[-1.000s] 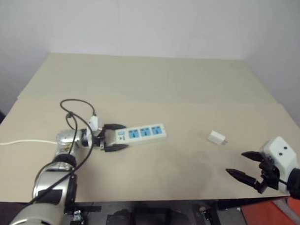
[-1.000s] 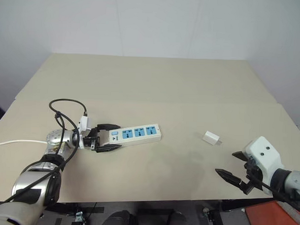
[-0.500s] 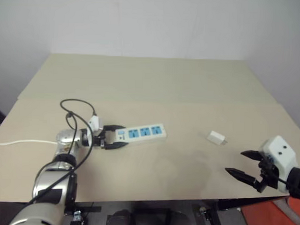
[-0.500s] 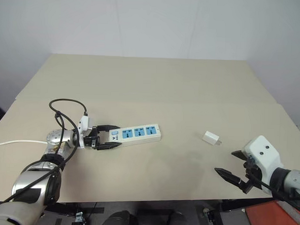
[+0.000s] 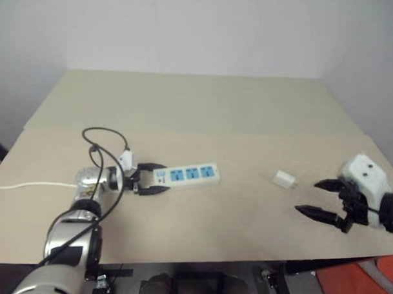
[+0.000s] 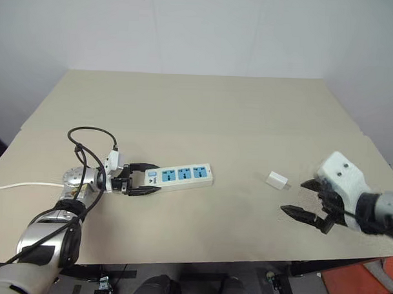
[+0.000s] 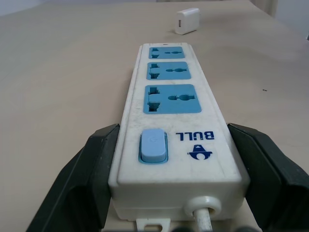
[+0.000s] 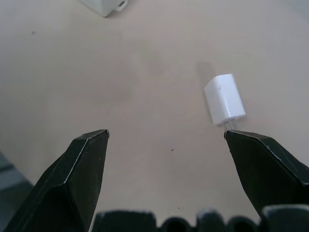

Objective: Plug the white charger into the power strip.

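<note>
**Left fingers clamp the strip's switch end; right fingers spread beside the charger**

The beige surface (image 6: 204,115) carries little besides the task's things. A thin white cord (image 6: 21,185) runs from the left edge toward the left arm, and a black cable (image 6: 87,143) loops above that arm's wrist. A seam crosses the surface from side to side, behind both the strip and the charger. Nothing lies between the strip and the charger; that stretch of surface is bare.

The power strip (image 6: 181,177) lies flat on the left half of the surface, its three blue sockets facing up and its long axis running toward the right. The white charger (image 6: 277,181) lies on its side on the right half, well apart from the strip's free end.

The left gripper (image 6: 138,182) reaches in low from the left, nearly level with the surface, and its fingers (image 7: 99,166) are closed against both long sides of the strip at the switch end, where the cord leaves it.

The right gripper (image 6: 306,201) hangs above the surface near the right front edge, tilted downward, its fingers (image 8: 86,164) spread wide and holding nothing. The charger sits just beyond and beside them, its metal prongs pointing toward one fingertip.
</note>
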Controlling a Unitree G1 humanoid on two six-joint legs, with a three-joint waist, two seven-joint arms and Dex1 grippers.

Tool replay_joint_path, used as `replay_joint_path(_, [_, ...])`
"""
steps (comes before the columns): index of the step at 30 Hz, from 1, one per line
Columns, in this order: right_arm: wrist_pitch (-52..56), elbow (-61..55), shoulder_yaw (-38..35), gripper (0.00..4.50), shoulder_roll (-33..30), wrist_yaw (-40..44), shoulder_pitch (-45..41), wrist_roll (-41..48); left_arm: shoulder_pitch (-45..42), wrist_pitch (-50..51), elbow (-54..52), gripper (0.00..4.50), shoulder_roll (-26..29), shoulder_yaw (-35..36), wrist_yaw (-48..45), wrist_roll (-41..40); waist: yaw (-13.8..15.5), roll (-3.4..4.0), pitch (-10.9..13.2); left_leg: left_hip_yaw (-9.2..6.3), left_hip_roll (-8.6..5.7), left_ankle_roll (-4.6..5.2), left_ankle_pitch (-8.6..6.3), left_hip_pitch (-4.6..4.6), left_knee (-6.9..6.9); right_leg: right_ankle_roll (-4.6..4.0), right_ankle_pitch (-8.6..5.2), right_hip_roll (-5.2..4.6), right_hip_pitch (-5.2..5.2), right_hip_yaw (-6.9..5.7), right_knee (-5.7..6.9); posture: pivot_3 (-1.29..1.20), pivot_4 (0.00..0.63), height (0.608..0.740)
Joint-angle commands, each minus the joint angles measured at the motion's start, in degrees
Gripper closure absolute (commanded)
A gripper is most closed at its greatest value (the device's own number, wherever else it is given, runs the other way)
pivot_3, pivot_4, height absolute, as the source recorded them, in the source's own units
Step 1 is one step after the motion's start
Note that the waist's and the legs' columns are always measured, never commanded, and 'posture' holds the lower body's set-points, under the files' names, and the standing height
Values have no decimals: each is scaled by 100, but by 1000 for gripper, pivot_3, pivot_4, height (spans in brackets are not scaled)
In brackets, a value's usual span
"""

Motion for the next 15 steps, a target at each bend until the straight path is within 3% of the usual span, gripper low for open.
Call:
replay_joint_path(1, [259,579,1228,0,-338,201,-1400,-105,-84,-75,-209,1244,-142,-237,38,208,-7,0,0,1,1,0,0,0,0,0,0,-1,-3,-1,-3,0,150,740])
replay_joint_path(6, [518,1687,3703,0,169,633,-3902,-1205,-136,-211,-271,1244,-260,-449,226,383,-54,3,-2,-1,-2,-3,1,-27,6,-1,2,-4,-23,-4,-18,0,150,740])
replay_joint_path(9, [334,2424,4958,0,595,1131,-4950,-2026,-167,-228,-295,1244,-370,-485,297,383,-35,5,-3,3,-6,-2,1,-52,22,0,2,-8,-49,-3,4,0,150,740])
replay_joint_path(15, [-172,4045,6241,0,1435,1789,-6174,-3217,-107,-278,-386,1244,-478,-617,306,423,-7,10,-6,8,-17,0,4,-92,38,10,8,-8,-72,-12,16,0,150,740])
